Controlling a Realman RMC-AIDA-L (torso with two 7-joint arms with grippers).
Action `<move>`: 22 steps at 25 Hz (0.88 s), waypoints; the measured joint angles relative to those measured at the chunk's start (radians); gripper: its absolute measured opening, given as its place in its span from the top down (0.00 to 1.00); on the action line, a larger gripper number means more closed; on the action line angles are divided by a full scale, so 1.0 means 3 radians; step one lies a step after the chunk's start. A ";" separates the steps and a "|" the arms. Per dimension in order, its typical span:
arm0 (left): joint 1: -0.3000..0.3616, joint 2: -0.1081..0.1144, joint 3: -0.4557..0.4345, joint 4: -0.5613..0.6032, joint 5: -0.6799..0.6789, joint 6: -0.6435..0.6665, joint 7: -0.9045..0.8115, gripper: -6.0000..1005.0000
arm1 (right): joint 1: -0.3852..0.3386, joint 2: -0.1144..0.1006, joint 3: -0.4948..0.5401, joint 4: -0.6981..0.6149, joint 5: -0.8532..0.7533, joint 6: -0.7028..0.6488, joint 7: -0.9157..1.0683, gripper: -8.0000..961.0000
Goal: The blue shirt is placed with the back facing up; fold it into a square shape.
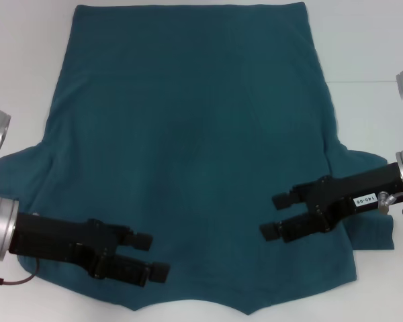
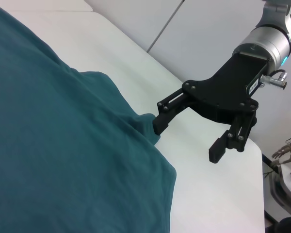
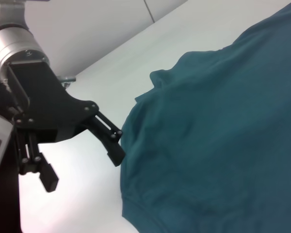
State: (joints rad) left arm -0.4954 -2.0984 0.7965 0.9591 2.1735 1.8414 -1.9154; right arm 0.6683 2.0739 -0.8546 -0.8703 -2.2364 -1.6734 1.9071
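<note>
Clearly the large dark teal-blue short-sleeved shirt of soft plain fabric (image 1: 188,147) is light and limp, likely to sag and wrinkle when lifted, so it is best pinched at edges or corners such as the sleeves and near shoulders. It lies spread flat on the white table (image 1: 369,54), hem at the far side, collar at the near edge. The left gripper (image 1: 153,256) hovers over the near left part, fingers spread and empty; the right gripper (image 1: 277,215) sits over the near right part, likewise parted, holding nothing.
</note>
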 joint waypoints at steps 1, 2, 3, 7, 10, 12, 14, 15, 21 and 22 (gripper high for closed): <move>0.0000 0.0000 0.0001 -0.0001 0.0000 0.0000 -0.0005 0.07 | -0.0001 0.0000 0.0000 0.0001 0.0000 0.0011 0.0000 0.04; 0.0000 0.0000 0.0001 -0.0003 0.0000 0.0001 -0.0009 0.07 | -0.0002 0.0000 0.0001 0.0001 0.0000 0.0024 0.0001 0.04; 0.0000 0.0000 0.0001 -0.0004 0.0001 0.0001 -0.0012 0.07 | -0.0003 0.0001 0.0001 0.0002 0.0000 0.0040 0.0001 0.04; 0.0005 0.0000 0.0000 -0.0004 0.0001 0.0003 -0.0015 0.07 | -0.0011 0.0011 0.0001 0.0002 0.0000 0.0067 -0.0005 0.04; 0.0011 -0.0003 0.0000 -0.0003 0.0001 0.0003 -0.0016 0.07 | -0.0011 0.0020 -0.0007 0.0002 -0.0004 0.0069 -0.0011 0.04; 0.0012 -0.0004 -0.0003 -0.0004 0.0000 0.0003 -0.0017 0.07 | -0.0013 0.0026 -0.0003 0.0002 -0.0006 0.0073 -0.0012 0.04; 0.0013 -0.0005 -0.0010 -0.0003 0.0000 0.0003 -0.0020 0.07 | -0.0019 0.0028 0.0011 0.0002 0.0008 0.0075 -0.0015 0.04; 0.0014 -0.0005 -0.0017 -0.0003 -0.0003 0.0002 -0.0033 0.07 | -0.0024 0.0028 0.0025 0.0002 0.0030 0.0075 -0.0015 0.04; 0.0027 0.0024 -0.0433 -0.0031 -0.0011 -0.0293 -0.0525 0.07 | -0.0061 0.0010 0.0373 0.0084 0.0292 0.0060 0.0137 0.04; 0.0029 0.0042 -0.0597 -0.0050 -0.0017 -0.0336 -0.0635 0.07 | -0.0065 -0.0005 0.0451 0.0127 0.0348 0.0055 0.0214 0.04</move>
State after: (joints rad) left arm -0.4868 -2.0858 0.6173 0.9442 2.1683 1.7408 -2.1059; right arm 0.6488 2.0723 -0.7193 -0.8322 -2.1321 -1.6568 1.9714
